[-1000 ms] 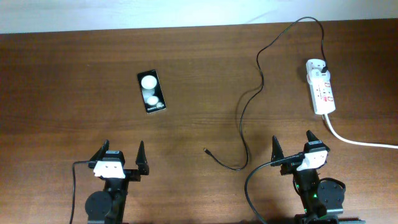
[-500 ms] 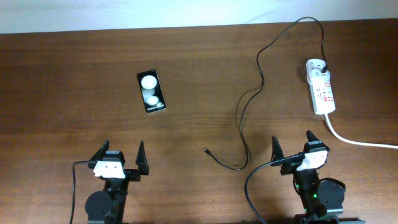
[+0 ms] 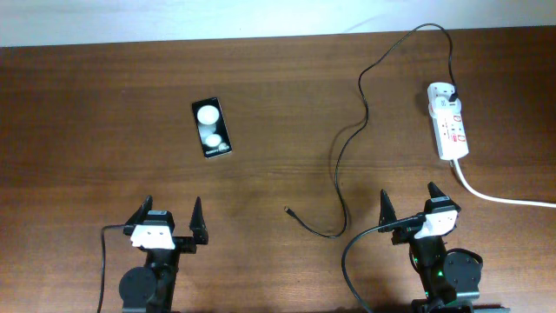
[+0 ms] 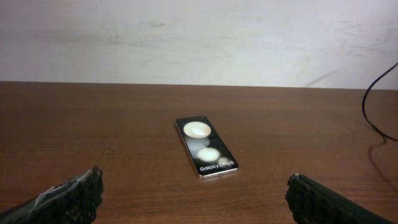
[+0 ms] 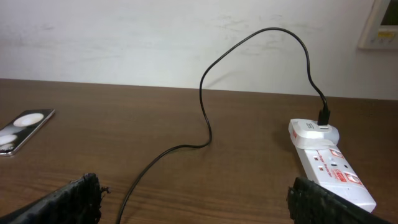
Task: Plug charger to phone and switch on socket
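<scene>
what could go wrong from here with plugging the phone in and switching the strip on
The connector tip of the charger cable is tiny and lies flat on the table; the open right end effector may miss or lose it.
The phone lies loose, so pushing the tip in may slide it unless the left end effector steadies it.
Dragging the cable may tug the power strip.

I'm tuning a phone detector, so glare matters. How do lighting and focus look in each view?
Overhead: even light, sharp; two white round spots on the phone, not glare. Left wrist: same spots, the text beside them legible, its own fingers at the bottom corners blurred. Right wrist: socket sharp, wall bright.
</scene>
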`<state>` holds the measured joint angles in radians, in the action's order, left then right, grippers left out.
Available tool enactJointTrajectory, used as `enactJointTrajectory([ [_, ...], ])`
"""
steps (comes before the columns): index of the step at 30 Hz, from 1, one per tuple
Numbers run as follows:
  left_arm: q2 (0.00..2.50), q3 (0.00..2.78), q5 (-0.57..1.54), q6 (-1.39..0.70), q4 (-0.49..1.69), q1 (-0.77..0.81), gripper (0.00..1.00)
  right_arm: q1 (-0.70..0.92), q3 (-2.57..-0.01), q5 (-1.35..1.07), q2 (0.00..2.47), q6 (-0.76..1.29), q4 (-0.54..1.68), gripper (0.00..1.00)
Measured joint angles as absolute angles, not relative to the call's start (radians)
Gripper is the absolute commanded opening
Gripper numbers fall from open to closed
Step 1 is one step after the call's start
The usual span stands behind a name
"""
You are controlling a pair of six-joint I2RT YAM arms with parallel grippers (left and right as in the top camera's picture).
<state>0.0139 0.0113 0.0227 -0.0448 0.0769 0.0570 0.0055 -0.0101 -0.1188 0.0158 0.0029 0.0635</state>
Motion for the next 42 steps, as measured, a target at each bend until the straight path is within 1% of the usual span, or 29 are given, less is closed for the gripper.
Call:
enactJointTrajectory([
  [5, 0.014, 0.01, 0.028, -0.045, -0.012, 0.057, 0.99, 0.006, -0.01, -0.119, 0.016, 0.002, 0.063, 0.99],
  [7, 0.014, 0.027, 0.108, -0.045, -0.03, 0.057, 0.99, 0.006, -0.01, -0.119, 0.016, 0.002, 0.063, 0.99],
  [9, 0.018, 0.105, 0.149, -0.045, 0.105, 0.057, 0.99, 0.006, -0.01, -0.119, 0.015, 0.003, 0.063, 0.99],
  [11, 0.043, 0.287, 0.177, -0.045, 0.235, 0.057, 0.99, 0.006, -0.01, -0.119, 0.016, 0.002, 0.063, 0.99],
  [12, 0.075, 0.408, 0.188, -0.045, 0.334, 0.057, 0.99, 0.006, -0.01, -0.119, 0.016, 0.003, 0.063, 0.99],
  [15, 0.24, 0.693, 0.206, -0.044, 0.509, 0.057, 0.99, 0.006, -0.01, -0.119, 0.015, 0.002, 0.063, 0.99],
  [16, 0.329, 0.805, 0.21, -0.044, 0.606, 0.057, 0.99, 0.006, -0.01, -0.119, 0.014, 0.002, 0.063, 0.99],
  [20, 0.698, 1.185, 0.212, -0.018, 0.813, 0.057, 0.99, 0.006, -0.01, -0.119, 0.015, 0.002, 0.063, 0.99],
  [22, 0.9, 1.361, 0.207, 0.026, 0.86, 0.057, 0.99, 0.006, -0.01, -0.119, 0.015, 0.003, 0.063, 0.99],
  [26, 1.193, 1.526, 0.155, 0.064, 0.874, 0.057, 0.99, 0.006, -0.01, -0.119, 0.015, 0.003, 0.063, 0.99],
  [31, 1.438, 1.537, 0.15, 0.065, 0.875, 0.057, 0.99, 0.006, -0.01, -0.119, 0.015, 0.003, 0.063, 0.99],
  [32, 1.482, 1.537, 0.149, 0.065, 0.875, 0.057, 0.48, 0.006, -0.01, -0.119, 0.015, 0.002, 0.063, 0.99],
  [33, 1.528, 1.537, 0.15, 0.065, 0.875, 0.057, 0.0, 0.006, -0.01, -0.119, 0.015, 0.002, 0.063, 0.99],
  [39, 1.761, 1.541, 0.156, 0.047, 0.936, 0.069, 0.0, 0.006, -0.01, -0.119, 0.015, 0.002, 0.063, 0.99],
  [42, 1.898, 1.541, 0.158, -0.011, 0.938, 0.078, 0.0, 0.006, -0.01, -0.119, 0.015, 0.002, 0.063, 0.99],
])
